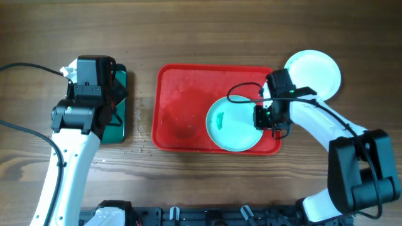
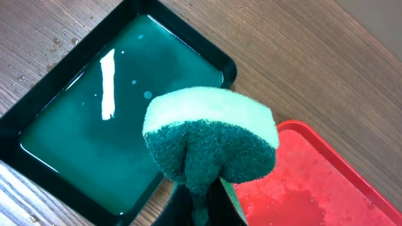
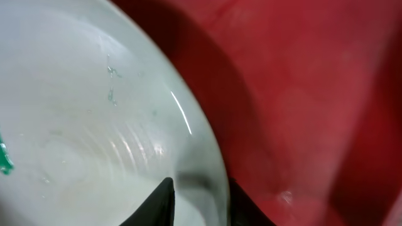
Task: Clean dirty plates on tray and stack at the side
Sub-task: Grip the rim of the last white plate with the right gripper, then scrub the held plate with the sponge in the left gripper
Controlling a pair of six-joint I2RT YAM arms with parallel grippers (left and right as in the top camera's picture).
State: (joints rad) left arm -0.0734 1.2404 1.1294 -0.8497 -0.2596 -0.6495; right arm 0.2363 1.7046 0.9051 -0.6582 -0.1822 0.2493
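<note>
A pale light-blue plate [image 1: 233,129] with a teal-green smear lies in the right part of the red tray [image 1: 182,94]. My right gripper [image 1: 264,118] is closing on its right rim. In the right wrist view the two fingers [image 3: 202,199] straddle the plate's edge [image 3: 94,125] over the tray [image 3: 301,94]. A white plate [image 1: 314,74] rests on the table beyond the tray's far right corner. A third plate does not show apart from it. My left gripper [image 2: 204,194] is shut on a green-and-white sponge [image 2: 210,141], held above the table.
A smaller dark green tray [image 2: 94,132] holding water sits on the table at the left [image 1: 119,122], under my left arm. The red tray's wet left half [image 2: 314,188] is bare. Water drops dot the wood near the green tray.
</note>
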